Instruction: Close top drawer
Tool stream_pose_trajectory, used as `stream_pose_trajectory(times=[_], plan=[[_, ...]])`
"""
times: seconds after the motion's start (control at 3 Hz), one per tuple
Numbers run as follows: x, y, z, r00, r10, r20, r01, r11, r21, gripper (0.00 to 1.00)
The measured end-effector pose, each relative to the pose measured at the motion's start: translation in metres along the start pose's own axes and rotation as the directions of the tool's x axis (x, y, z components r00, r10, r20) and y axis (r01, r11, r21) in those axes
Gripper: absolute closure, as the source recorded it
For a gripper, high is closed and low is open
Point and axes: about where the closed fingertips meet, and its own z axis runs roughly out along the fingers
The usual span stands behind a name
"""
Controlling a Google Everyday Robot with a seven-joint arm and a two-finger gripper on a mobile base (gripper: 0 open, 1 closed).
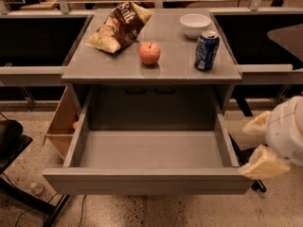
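The top drawer (147,181) is pulled far out from under the grey table top (109,67). Its deep grey box is empty and its plain front panel faces me at the bottom of the view. My gripper (260,143) is at the right edge of the view, just beside the drawer's front right corner. Its two cream fingers (264,163) are spread apart and hold nothing. The lower finger is close to or touching the right end of the front panel. The lower drawers are out of view.
On the table top lie a chip bag (120,26), a red apple (149,53), a blue soda can (207,50) and a white bowl (195,24). A wooden box (61,126) stands left of the drawer. A black chair base (14,150) is at the lower left.
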Motion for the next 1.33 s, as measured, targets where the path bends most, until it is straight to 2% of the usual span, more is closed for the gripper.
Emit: stream_pose_trajectory(times=[0.33,0.67,1.0,1.33], plan=[[0.025,0.043,0.067,0.997,0.035,-0.063,-0.039,0.9973,-0.062,0.66],[0.05,0.088,0.143,0.993,0.056,-0.105,-0.072,0.9852,-0.156,0.89],[0.06,0.103,0.193,0.994,0.058,-0.09,-0.073,0.983,-0.169,1.0],[0.063,0.096,0.226,0.997,0.065,-0.036,-0.069,0.9895,-0.127,1.0]])
